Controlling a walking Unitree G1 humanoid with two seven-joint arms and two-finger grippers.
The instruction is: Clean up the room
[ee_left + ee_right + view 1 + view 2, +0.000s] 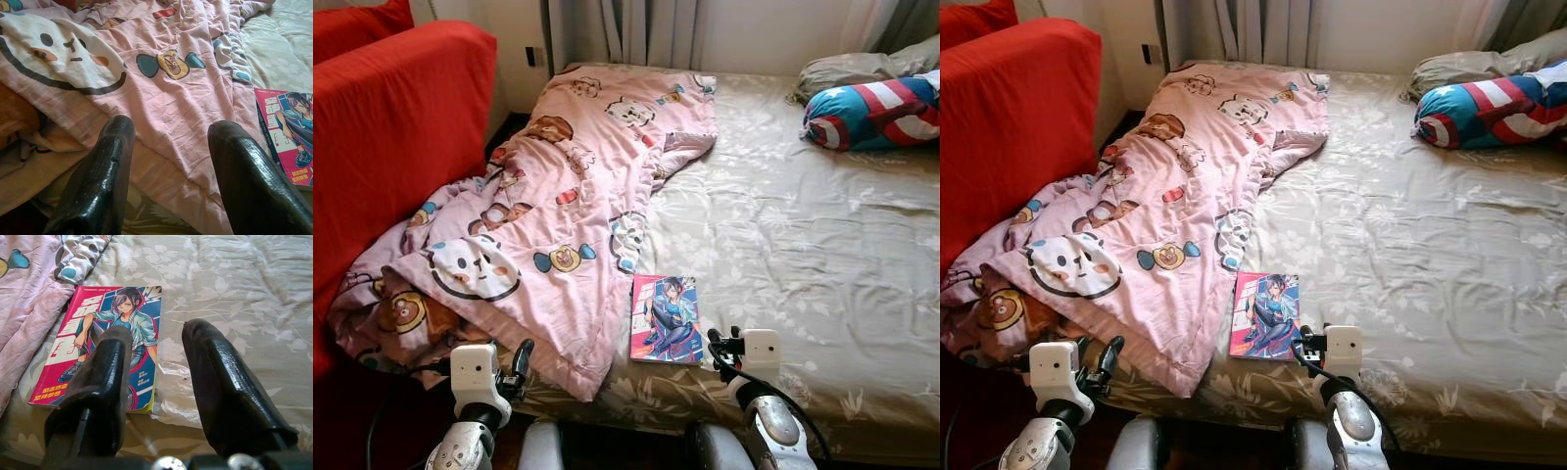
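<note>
The robot stands at the foot edge of the bed (822,245), both arms raised low in front. The right gripper (722,345) hovers with its fingers spread and nothing between them, just beside the near right corner of the comic (667,318); in the right wrist view one finger (105,377) overlaps the cover while the other sits over bare sheet, so the jaws straddle the book's right edge — apparently lined up for a pick, though contact cannot be confirmed. The comic lies flat and face up on the sheet, its far left corner touching the quilt (558,196). The left gripper (516,364) is likewise open and empty, poised over the quilt's near edge where it droops off the mattress; the comic lies off to its right. The quilt runs ahead of that gripper to the far side, rumpled, with one end bunched against the red sofa (391,127) — it is judged unmade rather than folded. A star-patterned pillow (876,110) rests well ahead of the right gripper, against a grey pillow (852,69). No bin, basket or shelf is visible, so where the comic belongs cannot be told. Tidying appears barely begun.
</note>
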